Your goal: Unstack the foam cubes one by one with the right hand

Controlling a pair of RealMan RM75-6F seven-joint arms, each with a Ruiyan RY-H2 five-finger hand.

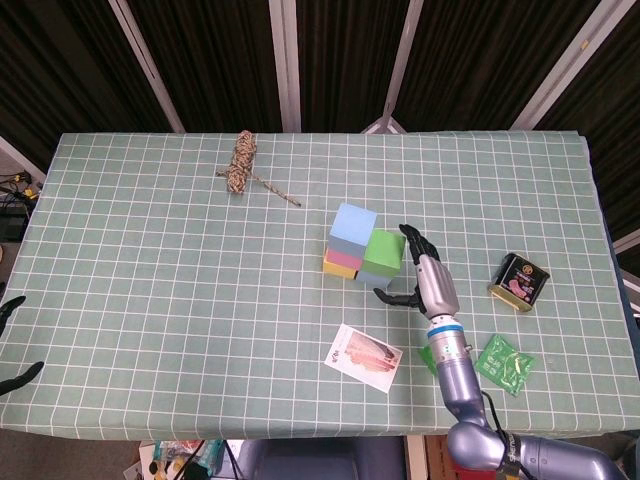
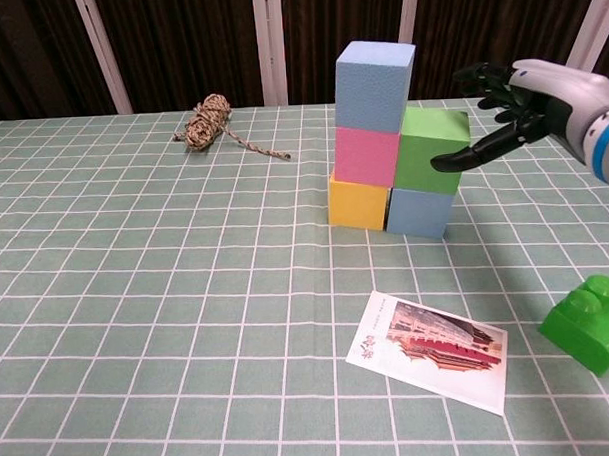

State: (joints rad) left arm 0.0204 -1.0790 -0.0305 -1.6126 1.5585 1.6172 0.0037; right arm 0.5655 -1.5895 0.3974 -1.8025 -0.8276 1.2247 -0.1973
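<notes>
Two foam cube stacks stand side by side mid-table. The taller one has a light blue cube [image 2: 375, 85] [image 1: 353, 224] on a pink cube [image 2: 366, 156] on a yellow cube [image 2: 359, 202]. Beside it a green cube [image 2: 433, 149] [image 1: 384, 250] sits on a blue cube [image 2: 419, 211]. My right hand [image 2: 515, 106] [image 1: 422, 270] hovers just right of the green cube, fingers spread and holding nothing, its thumb reaching toward the cube's side. Of my left hand [image 1: 12, 345] only dark fingertips show at the left edge of the head view.
A picture card [image 2: 429, 351] lies in front of the stacks. A green toy brick [image 2: 591, 324] sits at the right front, a green packet [image 1: 503, 363] and a small tin [image 1: 519, 280] further right. A coil of rope [image 2: 207, 121] lies at the back left.
</notes>
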